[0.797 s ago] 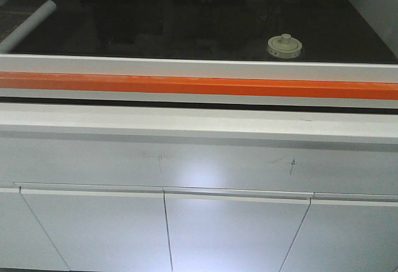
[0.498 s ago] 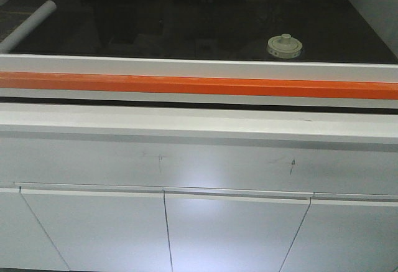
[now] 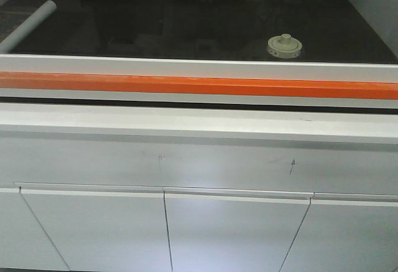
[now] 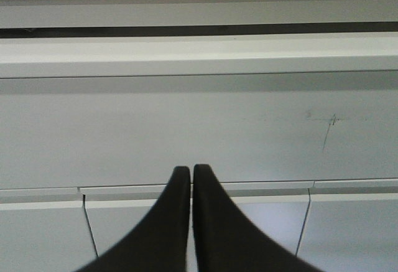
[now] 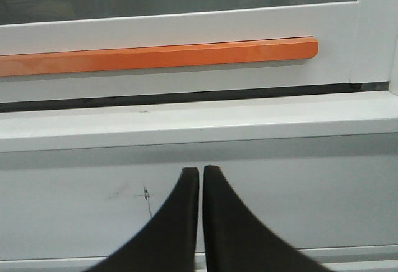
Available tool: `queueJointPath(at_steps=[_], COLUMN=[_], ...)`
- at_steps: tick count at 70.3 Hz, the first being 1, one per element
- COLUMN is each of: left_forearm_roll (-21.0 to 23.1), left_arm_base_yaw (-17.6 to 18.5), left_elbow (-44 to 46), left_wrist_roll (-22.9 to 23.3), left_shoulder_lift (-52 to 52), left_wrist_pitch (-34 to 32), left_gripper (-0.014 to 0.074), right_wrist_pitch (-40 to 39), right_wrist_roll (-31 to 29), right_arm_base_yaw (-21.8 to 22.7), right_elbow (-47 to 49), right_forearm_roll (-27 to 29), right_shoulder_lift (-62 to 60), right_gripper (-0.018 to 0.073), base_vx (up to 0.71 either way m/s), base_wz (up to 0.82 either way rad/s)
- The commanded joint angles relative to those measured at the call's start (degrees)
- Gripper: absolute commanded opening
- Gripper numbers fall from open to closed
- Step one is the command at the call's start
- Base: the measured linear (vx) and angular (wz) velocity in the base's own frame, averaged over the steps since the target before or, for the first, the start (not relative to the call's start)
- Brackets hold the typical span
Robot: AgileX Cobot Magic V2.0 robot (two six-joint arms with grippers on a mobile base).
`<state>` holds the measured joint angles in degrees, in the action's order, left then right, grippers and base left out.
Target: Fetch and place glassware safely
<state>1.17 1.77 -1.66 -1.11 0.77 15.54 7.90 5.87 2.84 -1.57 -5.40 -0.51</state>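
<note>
The glassware (image 3: 285, 46), a squat jar with a cream-white knobbed lid, stands on the dark worktop (image 3: 186, 23) behind the window, toward the right in the front view. Neither gripper shows in that view. In the left wrist view my left gripper (image 4: 191, 171) is shut and empty, its black fingers facing the white cabinet front. In the right wrist view my right gripper (image 5: 201, 171) is likewise shut on nothing, pointing at the white panel below the orange bar (image 5: 155, 56). The jar shows in neither wrist view.
A white rolled tube (image 3: 28, 24) lies at the worktop's far left. A white sash frame with an orange bar (image 3: 199, 85) runs across in front of the worktop. Below it a white ledge (image 3: 199, 122) juts out over cabinet doors (image 3: 236, 234).
</note>
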Motion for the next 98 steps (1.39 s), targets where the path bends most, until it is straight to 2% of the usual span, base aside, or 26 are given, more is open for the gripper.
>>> queueJointPath(at_steps=[1, 23, 42, 50, 55, 60, 67, 76, 89, 98], left_forearm_roll=[0.4, 0.4, 0.4, 0.9, 1.1, 1.1, 1.0, -2.1, -10.6, -11.6], left_arm_base_yaw=[0.3, 0.3, 0.3, 0.3, 0.3, 0.3, 0.3, 0.3, 0.3, 0.3], left_elbow=[-1.6, -1.5, -1.6, -1.4, -0.7, 0.9, 6.5, 17.7, 35.7, 44.3], left_wrist_roll=[0.3, 0.3, 0.4, 2.3, 4.8, 6.8, 6.8, 6.6, 6.6, 6.8], left_shoulder_lift=[0.5, 0.5, 0.5, 0.5, 0.5, 0.5, 0.2, -4.5, -19.2, -29.6], left_wrist_pitch=[-4.1, -4.7, -12.6, -18.7, -25.0, -30.8, -30.4, -24.6, -23.4, -23.4], left_gripper=[-0.0007, -0.0007, -0.0007, -0.0007, -0.0007, -0.0007, -0.0007, -0.0007, -0.0007, -0.0007], right_wrist_pitch=[-4.3, -4.7, -6.4, -12.6, -22.0, -26.5, -25.1, -21.7, -18.1, -15.4], right_wrist_roll=[-0.2, -0.2, 0.0, 0.0, 0.0, 0.0, 0.0, -1.2, -2.3, -2.1], right_arm_base_yaw=[0.3, 0.3, 0.3, 0.3, 0.3, 0.3, 0.3, 0.3, 0.3, 0.3], right_elbow=[-1.0, -1.0, -1.0, -0.9, -0.9, 0.3, 5.0, 14.5, 29.3, 36.1], right_forearm_roll=[-0.2, -0.2, 0.6, 0.6, 0.6, 0.6, 0.6, 0.4, 0.4, 0.4], right_shoulder_lift=[-0.7, -0.7, -0.7, -0.7, -0.7, -0.7, -0.1, 3.6, 14.7, 23.0], right_gripper=[-0.0008, -0.0008, -0.0008, -0.0008, -0.0008, -0.0006, -0.0003, -0.0003, -0.0003, -0.0003], base_vx=[0.0, 0.0, 0.0, 0.0, 0.0, 0.0, 0.0, 0.0, 0.0, 0.0], base_wz=[0.0, 0.0, 0.0, 0.0, 0.0, 0.0, 0.0, 0.0, 0.0, 0.0])
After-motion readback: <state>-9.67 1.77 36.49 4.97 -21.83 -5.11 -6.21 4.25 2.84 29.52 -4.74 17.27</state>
